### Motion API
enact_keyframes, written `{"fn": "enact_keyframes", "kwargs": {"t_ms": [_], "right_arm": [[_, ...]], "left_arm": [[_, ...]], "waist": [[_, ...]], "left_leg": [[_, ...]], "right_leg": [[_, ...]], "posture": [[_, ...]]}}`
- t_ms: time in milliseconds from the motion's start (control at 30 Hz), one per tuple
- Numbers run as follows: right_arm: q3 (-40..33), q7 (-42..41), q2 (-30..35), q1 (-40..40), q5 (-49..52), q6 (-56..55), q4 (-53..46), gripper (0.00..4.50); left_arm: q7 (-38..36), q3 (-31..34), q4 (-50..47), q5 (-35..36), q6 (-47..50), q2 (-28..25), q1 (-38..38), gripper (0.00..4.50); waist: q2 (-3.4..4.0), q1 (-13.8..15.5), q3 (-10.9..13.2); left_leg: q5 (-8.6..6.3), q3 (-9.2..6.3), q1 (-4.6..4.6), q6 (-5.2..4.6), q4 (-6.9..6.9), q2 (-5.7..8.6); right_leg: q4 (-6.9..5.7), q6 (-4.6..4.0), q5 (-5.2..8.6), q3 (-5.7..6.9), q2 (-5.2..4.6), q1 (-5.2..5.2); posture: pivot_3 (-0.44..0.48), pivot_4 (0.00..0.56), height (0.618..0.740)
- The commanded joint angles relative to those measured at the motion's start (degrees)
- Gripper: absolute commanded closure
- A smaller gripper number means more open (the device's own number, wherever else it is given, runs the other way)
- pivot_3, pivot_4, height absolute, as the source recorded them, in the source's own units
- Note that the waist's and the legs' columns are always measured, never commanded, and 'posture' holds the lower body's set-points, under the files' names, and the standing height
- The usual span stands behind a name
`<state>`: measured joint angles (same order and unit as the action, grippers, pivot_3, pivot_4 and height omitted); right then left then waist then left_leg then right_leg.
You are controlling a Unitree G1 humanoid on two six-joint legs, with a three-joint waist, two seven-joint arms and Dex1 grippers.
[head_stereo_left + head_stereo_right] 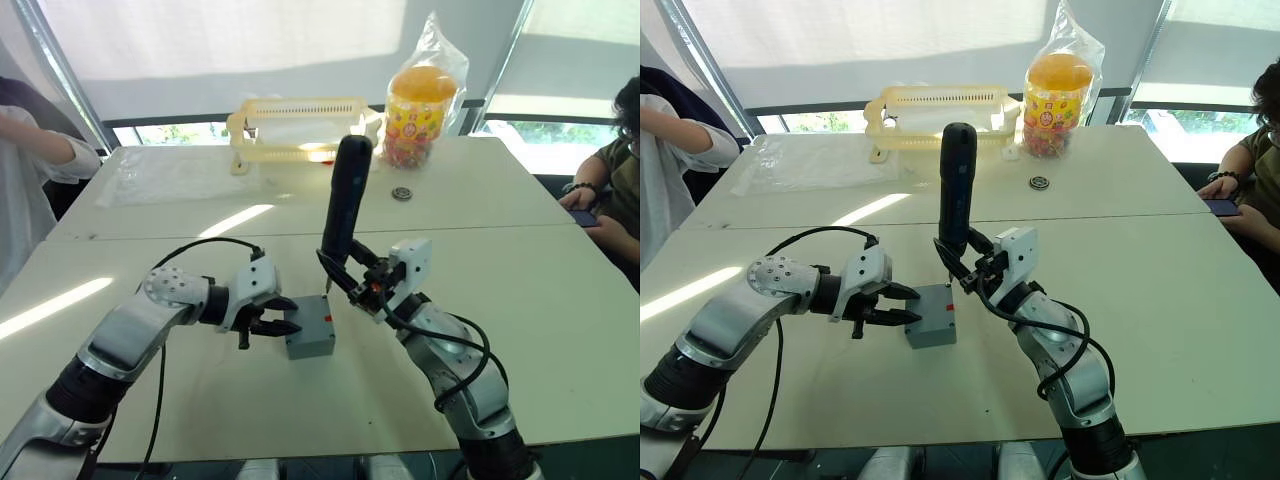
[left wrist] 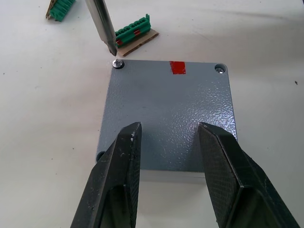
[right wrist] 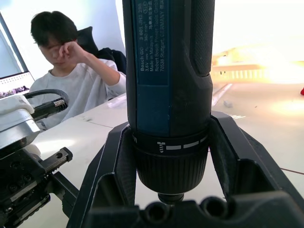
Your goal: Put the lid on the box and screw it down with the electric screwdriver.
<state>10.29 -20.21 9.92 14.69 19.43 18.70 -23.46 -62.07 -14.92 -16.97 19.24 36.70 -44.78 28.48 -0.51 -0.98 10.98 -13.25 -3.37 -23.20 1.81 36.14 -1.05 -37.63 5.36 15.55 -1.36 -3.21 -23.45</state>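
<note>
From the head, the right end effector (image 1: pixel 345 272) grasps the black cylindrical electric screwdriver (image 1: pixel 345 200) upright over the grey box (image 1: pixel 310 327) on the pale bench (image 1: pixel 560 300). At the left wrist, the left end effector (image 2: pixel 168 137), fingers spread, hovers by the speckled lid (image 2: pixel 166 114); the metal bit meets a corner screw (image 2: pixel 118 63). The right wrist shows ribbed fingers (image 3: pixel 237 161) clenching the tool.

The lid (image 2: pixel 166 118) is grey with a fine pebbled matt finish; the screwdriver bit (image 2: pixel 102 23) is shiny metal.
</note>
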Motion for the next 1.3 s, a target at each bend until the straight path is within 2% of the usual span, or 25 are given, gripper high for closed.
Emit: {"fn": "enact_keyframes", "kwargs": {"t_ms": [33, 1300], "right_arm": [[-0.7, 0.2, -1.2, 1.3, 1.3, -0.6, -5.3, 2.74], [0.2, -2.3, -1.5, -0.1, -2.6, -4.4, 1.3, 2.74]], "left_arm": [[-0.1, -2.0, 1.5, -2.0, 0.9, -0.6, -1.1, 2.63], [0.3, -1.6, 1.6, -2.2, 1.0, -0.9, -0.8, 2.63]], "waist": [[0.00, 0.0, 0.0], [-0.01, 0.0, 0.0]], "left_leg": [[0.00, 0.00, 0.00, 0.00, 0.00, 0.00], [0.00, 0.00, 0.03, 0.00, -0.01, 0.00]], "right_leg": [[0.00, 0.00, 0.00, 0.00, 0.00, 0.00], [0.00, 0.00, 0.00, 0.00, 0.00, 0.02]], "posture": [[0.000, 0.150, 0.740], [0.000, 0.150, 0.740]]}}
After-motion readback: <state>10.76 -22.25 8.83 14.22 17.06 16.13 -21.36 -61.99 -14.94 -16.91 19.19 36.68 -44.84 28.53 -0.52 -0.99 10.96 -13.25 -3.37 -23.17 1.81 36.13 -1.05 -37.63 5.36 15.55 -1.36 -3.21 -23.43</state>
